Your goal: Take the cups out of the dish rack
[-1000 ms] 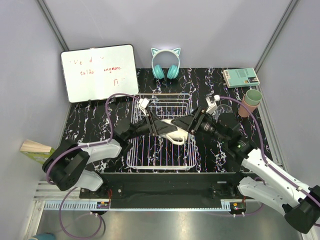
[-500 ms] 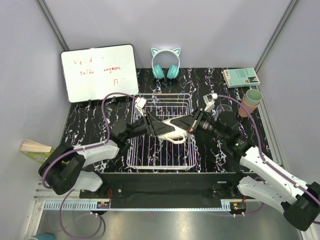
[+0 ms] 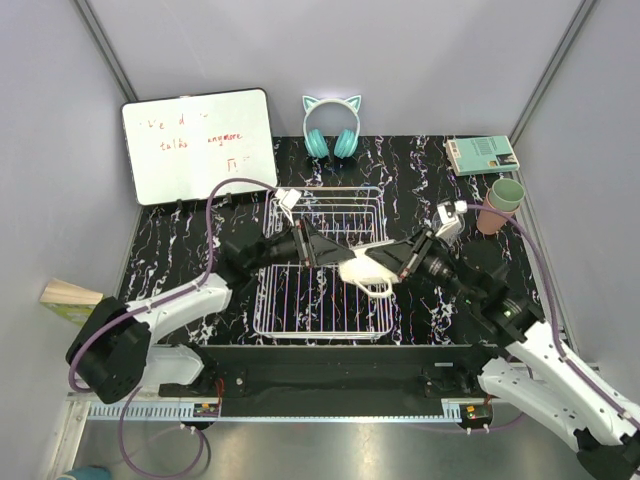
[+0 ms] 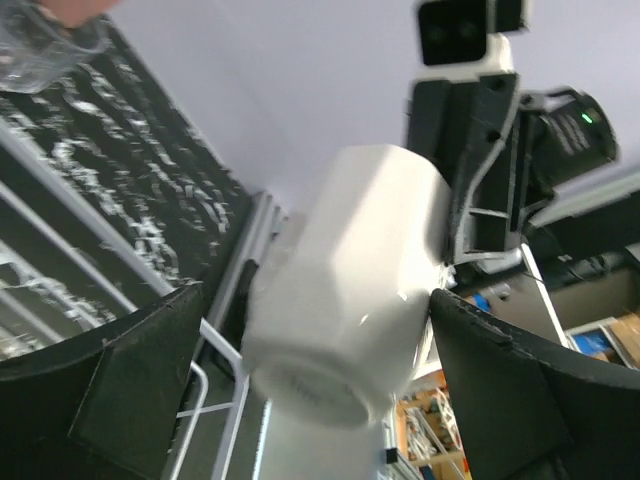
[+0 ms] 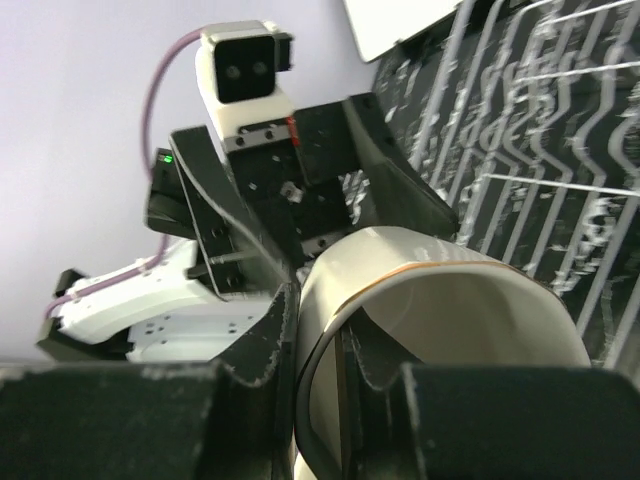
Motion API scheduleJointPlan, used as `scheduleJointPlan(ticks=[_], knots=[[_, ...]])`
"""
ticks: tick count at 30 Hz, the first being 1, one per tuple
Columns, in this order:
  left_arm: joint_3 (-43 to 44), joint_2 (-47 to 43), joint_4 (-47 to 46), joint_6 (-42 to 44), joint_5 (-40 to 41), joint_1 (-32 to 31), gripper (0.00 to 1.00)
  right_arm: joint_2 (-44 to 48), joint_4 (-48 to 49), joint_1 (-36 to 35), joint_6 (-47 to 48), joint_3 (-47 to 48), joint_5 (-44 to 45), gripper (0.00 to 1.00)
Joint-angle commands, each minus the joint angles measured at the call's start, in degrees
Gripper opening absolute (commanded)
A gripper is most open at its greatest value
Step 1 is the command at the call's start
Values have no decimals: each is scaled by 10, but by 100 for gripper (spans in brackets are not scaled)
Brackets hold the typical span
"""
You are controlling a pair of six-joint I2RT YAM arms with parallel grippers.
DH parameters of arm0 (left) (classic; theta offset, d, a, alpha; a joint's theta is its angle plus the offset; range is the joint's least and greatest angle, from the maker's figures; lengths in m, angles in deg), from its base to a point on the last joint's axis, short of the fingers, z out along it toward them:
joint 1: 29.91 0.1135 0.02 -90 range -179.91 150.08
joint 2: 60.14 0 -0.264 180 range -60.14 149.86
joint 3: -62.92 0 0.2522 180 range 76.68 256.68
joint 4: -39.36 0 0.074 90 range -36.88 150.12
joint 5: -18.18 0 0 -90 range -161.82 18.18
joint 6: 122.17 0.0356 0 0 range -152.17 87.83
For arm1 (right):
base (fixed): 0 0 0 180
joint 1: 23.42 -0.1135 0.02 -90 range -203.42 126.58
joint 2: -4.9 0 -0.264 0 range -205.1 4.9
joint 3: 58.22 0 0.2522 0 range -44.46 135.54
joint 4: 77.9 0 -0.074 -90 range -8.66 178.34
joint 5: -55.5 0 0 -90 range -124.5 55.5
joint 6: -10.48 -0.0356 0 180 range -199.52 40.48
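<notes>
Pinching the mug by its rim with the right gripper: one finger inside the mouth, the other outside the wall, clamped firmly on the ceramic. Carried on its side that way, base pointing toward the left gripper, handle out to one side. Apparently lifted above the rack, not resting on the wires. Probably gripped at the rim for its thin wall, narrow enough for the jaws, unlike the full body.

Facing the mug's base with the left gripper, fingers spread wide apart and holding nothing. Base just ahead of the gap, touching neither pad as far as can be told. Looks like a handover pose, or a guard against a slip; cannot say which.

Out beyond the right jaws, well apart on the table: a green cup nested in a pink cup, unloaded already by the look of it. Far ahead of the left jaws, past the rack's wires, a clear glass, blurred.

Next, by judgement: take the mug clear of the rack's right rim and stand it upright near the stack. Worth minding the slippery rim hold and the open left fingers close by.
</notes>
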Motion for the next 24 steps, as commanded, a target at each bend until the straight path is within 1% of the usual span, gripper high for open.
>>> scheduleJointPlan(ticks=[1,3,4,5,6,7,8,9,10,11,12,14,15,18,21,24], knots=[[54,-18,172,71,46,15,99,53,-41,2,30,57,84,0],[63,-21,210,79,65,25,99,61,-85,1,40,71,107,0],[65,-30,231,81,78,27,99,58,-114,1,55,103,154,0],[75,-36,262,100,120,28,99,52,-192,1,66,123,182,0],[83,-43,325,114,142,28,99,31,-234,1,78,144,214,0],[89,-54,353,124,165,28,99,20,-272,1,95,181,282,0],[102,-58,382,138,210,28,99,8,-346,2,101,195,318,0],[108,-63,435,146,231,28,99,-15,-378,2,104,208,355,0],[114,-69,458,154,248,28,99,-26,-405,1,107,219,420,0],[121,-71,476,158,277,28,99,-40,-459,1,103,223,452,0],[124,-72,511,159,290,28,99,-77,-484,2,94,228,476,0],[125,-74,531,158,309,28,99,-112,-527,2,79,233,509,0],[126,-72,553,158,313,28,99,-138,-535,2,61,232,514,0],[130,-62,586,157,321,28,99,-174,-539,2,42,217,529,0],[120,-56,597,153,319,28,99,-216,-537,11,29,197,549,0],[107,-59,597,147,319,28,99,-254,-512,29,29,174,541,0]])
